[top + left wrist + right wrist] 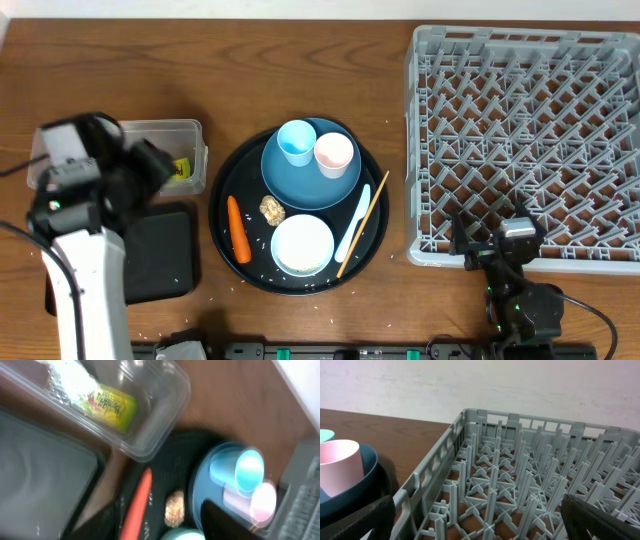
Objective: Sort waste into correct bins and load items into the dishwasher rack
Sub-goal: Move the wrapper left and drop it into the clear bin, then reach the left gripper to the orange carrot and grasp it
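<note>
Wooden bench (pixel 300 60), waste sorting in hand: yellow-green wrapper (pixel 107 405) is seen inside the clear tub (pixel 192 130).
Left tool (pixel 160 163) is positioned over the tub; its opening cannot be told. Right tool (pixel 479 512) is spread wide, empty, beside the dishwasher rack (pixel 520 120). Carrot (pixel 238 228) on the round black tray (pixel 218 200) is judged next; a crosswise grasp is called for.

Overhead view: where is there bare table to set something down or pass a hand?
Bare wood: the strip between round black tray and rack, and the band beyond the clear tub. Crowded: that tray; the left arm overhangs the tub.
</note>
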